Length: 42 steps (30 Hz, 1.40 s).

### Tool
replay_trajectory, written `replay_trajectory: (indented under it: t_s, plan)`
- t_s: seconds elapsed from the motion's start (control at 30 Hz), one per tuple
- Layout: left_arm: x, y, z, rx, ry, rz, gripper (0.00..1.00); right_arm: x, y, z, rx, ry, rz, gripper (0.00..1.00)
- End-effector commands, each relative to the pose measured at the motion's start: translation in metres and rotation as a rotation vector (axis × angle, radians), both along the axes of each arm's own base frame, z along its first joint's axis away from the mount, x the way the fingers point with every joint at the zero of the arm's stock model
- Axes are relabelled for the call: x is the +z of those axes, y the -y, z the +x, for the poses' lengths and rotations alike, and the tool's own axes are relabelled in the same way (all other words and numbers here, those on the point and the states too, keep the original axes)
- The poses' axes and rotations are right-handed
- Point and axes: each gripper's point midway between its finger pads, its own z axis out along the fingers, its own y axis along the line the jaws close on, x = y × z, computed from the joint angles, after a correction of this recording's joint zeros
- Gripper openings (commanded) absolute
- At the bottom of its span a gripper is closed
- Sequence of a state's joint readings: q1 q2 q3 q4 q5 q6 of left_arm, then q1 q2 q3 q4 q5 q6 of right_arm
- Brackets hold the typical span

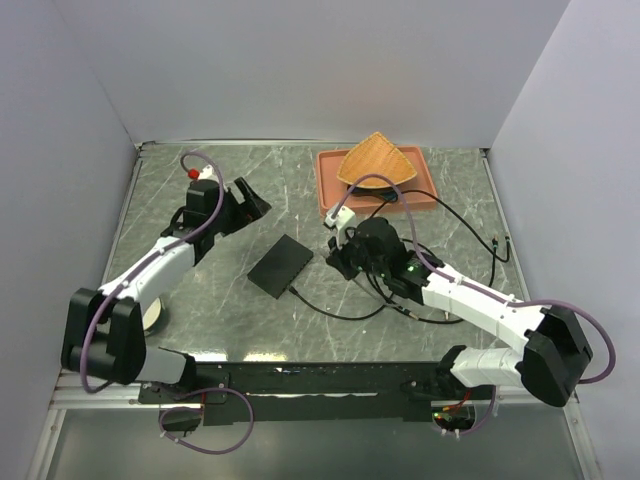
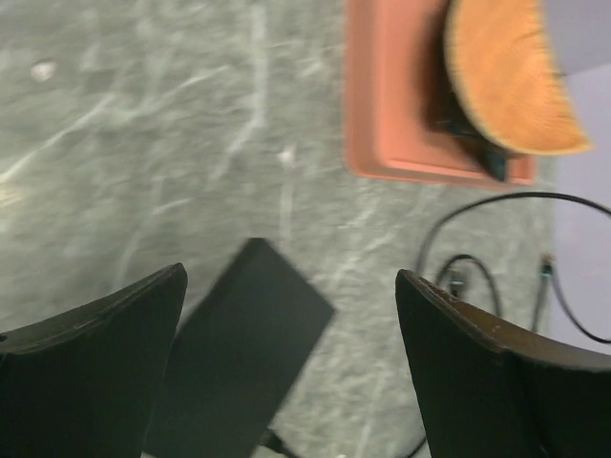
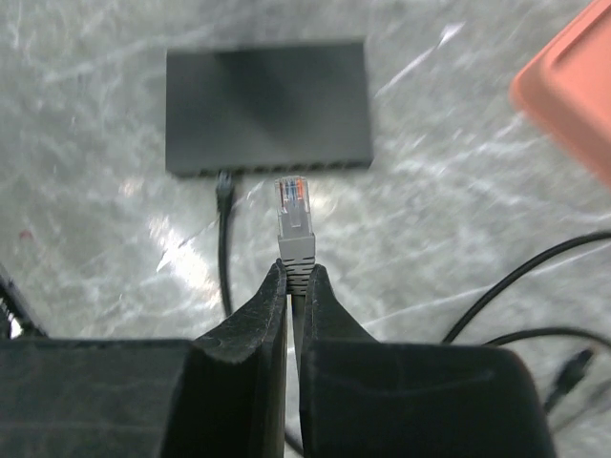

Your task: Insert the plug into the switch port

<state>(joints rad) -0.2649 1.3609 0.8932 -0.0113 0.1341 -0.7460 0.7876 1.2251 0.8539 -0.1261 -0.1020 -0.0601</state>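
Observation:
The flat black switch box (image 1: 281, 265) (image 2: 243, 353) (image 3: 267, 105) lies on the marble table. Its row of switch ports (image 3: 296, 168) runs along the edge facing my right wrist camera, and a black cable (image 3: 222, 191) sits in a port at the left end. My right gripper (image 3: 297, 272) (image 1: 345, 258) is shut on the grey boot of the plug (image 3: 295, 215). The plug's clear tip points at the port edge and stops a short way from it. My left gripper (image 2: 289, 277) (image 1: 250, 205) hangs wide open above the box's far corner, holding nothing.
A terracotta tray (image 1: 325, 190) (image 2: 382, 95) stands at the back right with a wooden fan-shaped piece (image 1: 375, 160) on it. Loose black cables (image 1: 470, 245) (image 3: 535, 277) loop over the table on the right. A white round object (image 1: 155, 318) sits by the left arm.

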Motion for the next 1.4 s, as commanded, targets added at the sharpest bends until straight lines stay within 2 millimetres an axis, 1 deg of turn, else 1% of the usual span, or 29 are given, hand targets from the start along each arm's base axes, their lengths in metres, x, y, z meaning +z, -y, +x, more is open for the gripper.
replay_trajectory:
  t_s: [0.0,0.03,0.07,0.13,0.17,0.2,0.27,0.33,0.47,0.57,0.6,0.63,0.67,0.7,0.77,0.8,0.87,0.9,0.97,1.0,1.07,1.1,1.23,1.37]
  plan:
    - [-0.046,-0.014,0.000,-0.011,-0.102,0.058,0.96,-0.010,-0.008,-0.009,-0.003,-0.072,0.078,0.00]
    - [-0.051,-0.013,0.000,-0.021,-0.114,0.056,0.96,-0.013,-0.009,-0.011,0.005,-0.084,0.080,0.00]
    - [-0.063,-0.010,-0.001,-0.044,-0.145,0.053,0.95,-0.019,-0.009,-0.013,0.004,-0.098,0.075,0.00]
    - [-0.072,-0.006,-0.001,-0.066,-0.171,0.044,0.95,-0.026,-0.011,-0.012,-0.002,-0.117,0.079,0.00]
    - [-0.081,-0.002,-0.003,-0.089,-0.198,0.042,0.95,-0.029,-0.012,-0.013,-0.001,-0.127,0.075,0.00]
    - [-0.086,0.000,-0.004,-0.099,-0.212,0.040,0.94,-0.033,-0.014,-0.013,-0.001,-0.142,0.071,0.00]
    - [-0.095,0.002,-0.007,-0.114,-0.237,0.036,0.94,-0.035,-0.016,-0.013,0.000,-0.156,0.076,0.00]
    - [-0.100,0.003,-0.010,-0.125,-0.246,0.031,0.94,-0.036,-0.017,-0.013,0.003,-0.157,0.075,0.00]
    - [-0.103,0.004,-0.014,-0.142,-0.260,0.030,0.94,-0.040,-0.019,-0.011,-0.003,-0.165,0.061,0.00]
    - [-0.105,0.007,-0.015,-0.157,-0.267,0.018,0.94,-0.049,-0.022,-0.010,-0.005,-0.195,0.040,0.00]
    - [-0.107,0.008,-0.016,-0.163,-0.271,0.015,0.93,-0.058,-0.024,-0.010,-0.006,-0.213,0.025,0.00]
    - [-0.110,0.011,-0.018,-0.177,-0.284,0.007,0.93,-0.061,-0.026,-0.010,-0.006,-0.221,0.021,0.00]
    - [-0.111,0.011,-0.018,-0.179,-0.289,0.007,0.92,-0.061,-0.031,-0.011,0.001,-0.227,0.024,0.00]
    - [-0.113,0.012,-0.018,-0.183,-0.293,0.004,0.91,-0.070,-0.032,-0.011,0.001,-0.245,0.007,0.00]
    - [-0.116,0.013,-0.020,-0.193,-0.301,0.002,0.91,-0.074,-0.039,-0.011,0.006,-0.253,0.000,0.00]
    - [-0.116,0.014,-0.021,-0.199,-0.302,0.001,0.91,-0.081,-0.042,-0.012,0.009,-0.266,-0.014,0.00]
    - [-0.120,0.014,-0.021,-0.207,-0.311,0.003,0.91,-0.084,-0.050,-0.012,0.013,-0.273,-0.018,0.00]
    - [-0.121,0.014,-0.022,-0.210,-0.316,0.005,0.91,-0.092,-0.053,-0.011,0.015,-0.286,-0.032,0.00]
    - [-0.123,0.014,-0.023,-0.216,-0.320,0.008,0.91,-0.092,-0.060,-0.008,0.019,-0.291,-0.027,0.00]
    - [-0.124,0.014,-0.024,-0.217,-0.324,0.010,0.91,-0.099,-0.063,-0.010,0.023,-0.305,-0.042,0.00]
    - [-0.125,0.015,-0.024,-0.223,-0.323,0.008,0.91,-0.099,-0.070,-0.007,0.028,-0.305,-0.035,0.00]
    - [-0.126,0.015,-0.025,-0.226,-0.329,0.007,0.91,-0.104,-0.071,-0.006,0.026,-0.313,-0.043,0.00]
    - [-0.127,0.017,-0.026,-0.237,-0.332,-0.002,0.90,-0.107,-0.078,-0.002,0.026,-0.323,-0.044,0.00]
    - [-0.126,0.018,-0.025,-0.241,-0.327,-0.007,0.90,-0.119,-0.076,-0.003,0.018,-0.335,-0.065,0.00]
